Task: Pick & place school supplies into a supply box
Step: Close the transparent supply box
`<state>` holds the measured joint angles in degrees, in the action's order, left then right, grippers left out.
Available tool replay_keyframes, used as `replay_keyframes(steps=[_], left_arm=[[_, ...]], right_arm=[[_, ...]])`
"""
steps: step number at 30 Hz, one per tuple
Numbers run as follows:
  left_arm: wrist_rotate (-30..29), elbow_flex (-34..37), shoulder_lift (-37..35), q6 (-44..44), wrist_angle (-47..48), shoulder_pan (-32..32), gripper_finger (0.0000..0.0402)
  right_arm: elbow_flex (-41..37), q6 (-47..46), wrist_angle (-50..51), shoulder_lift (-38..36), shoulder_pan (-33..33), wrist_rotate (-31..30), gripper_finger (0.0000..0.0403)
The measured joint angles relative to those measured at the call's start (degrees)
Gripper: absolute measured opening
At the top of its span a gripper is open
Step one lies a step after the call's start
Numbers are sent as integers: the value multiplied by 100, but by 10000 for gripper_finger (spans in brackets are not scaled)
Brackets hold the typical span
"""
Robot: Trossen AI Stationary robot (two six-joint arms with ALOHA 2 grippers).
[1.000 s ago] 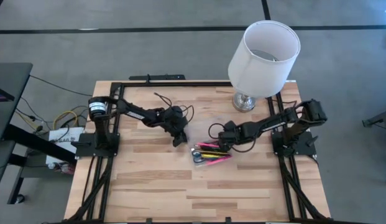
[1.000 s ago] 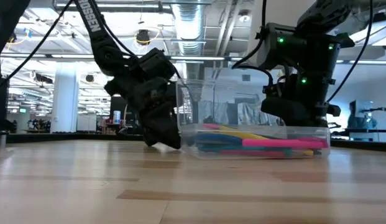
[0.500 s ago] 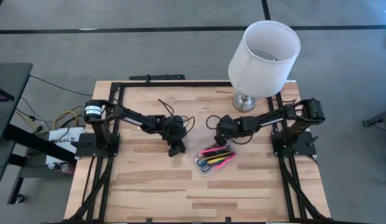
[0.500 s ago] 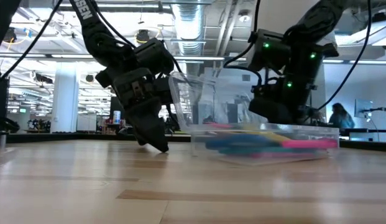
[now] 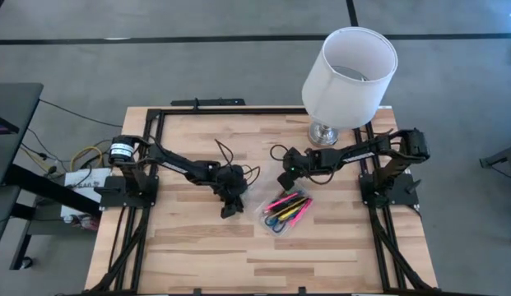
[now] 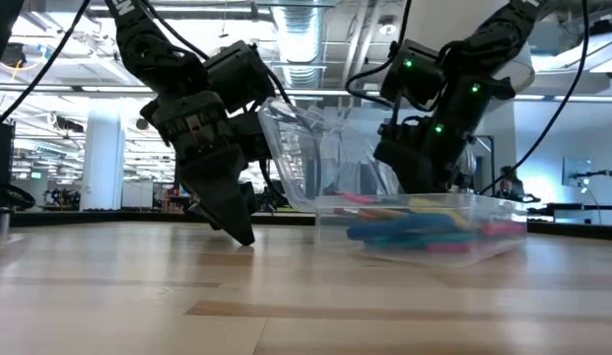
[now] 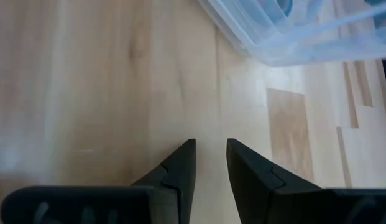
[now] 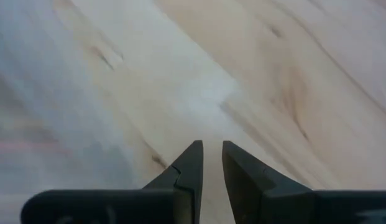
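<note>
The clear supply box [image 5: 286, 212] lies slantwise on the middle of the table. It holds pink, yellow and green pens and blue-handled scissors [image 5: 276, 220]. In the low view its lid [image 6: 291, 148] stands open at the box's [image 6: 434, 222] left end. My left gripper [image 5: 229, 210] points down at the bare wood just left of the box, with only a narrow slit between its fingers [image 7: 211, 149]. One corner of the box [image 7: 273, 31] shows ahead of it. My right gripper [image 5: 282, 179] hovers just beyond the box's far side, nearly shut [image 8: 212, 149], over bare wood.
A large white lampshade [image 5: 350, 66] on a chrome base [image 5: 323, 134] stands at the table's far right corner, close behind the right arm. Black frame rails [image 5: 148, 164] run along the table's left, right and far edges. Bare wood lies toward the near edge.
My right gripper has come off the box, rising and moving toward the far edge and slightly left. My left gripper has moved toward the near edge, beside the box's left end. The box has turned from lying across the table to slanting and has slid a little nearer.
</note>
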<state>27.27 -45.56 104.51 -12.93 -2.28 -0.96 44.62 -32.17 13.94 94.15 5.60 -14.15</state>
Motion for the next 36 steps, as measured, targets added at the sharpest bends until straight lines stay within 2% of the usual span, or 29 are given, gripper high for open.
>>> replay_keyframes(steps=[9, 15, 18, 22, 27, 30, 33, 36], left_arm=[[-269, 0, 4, -314, 20, 401, 86], [-720, 3, -59, -513, 326, 521, 86], [-976, 298, -291, -788, 241, 525, 86], [-1604, 848, -846, -1198, 192, 529, 86], [-2455, 1461, -1566, -1377, -23, 519, 86], [-2836, 1649, -1757, -1356, -222, 448, 86], [-2886, 1657, -1759, -1183, -279, 313, 86], [-2861, 1657, -1666, -873, -506, 120, 86]], right_arm=[[159, 458, -398, -7, 276, 220, 54], [579, 1015, -437, -9, 281, 225, 54], [744, 1171, -479, -11, 281, 229, 54], [844, 1277, -736, -11, 280, 273, 54], [933, 887, -562, -15, 268, 180, 54], [933, 567, -255, -87, 190, 200, 54], [938, 373, 114, -239, -27, 177, 54], [931, 161, 495, -493, -329, -113, 54]])
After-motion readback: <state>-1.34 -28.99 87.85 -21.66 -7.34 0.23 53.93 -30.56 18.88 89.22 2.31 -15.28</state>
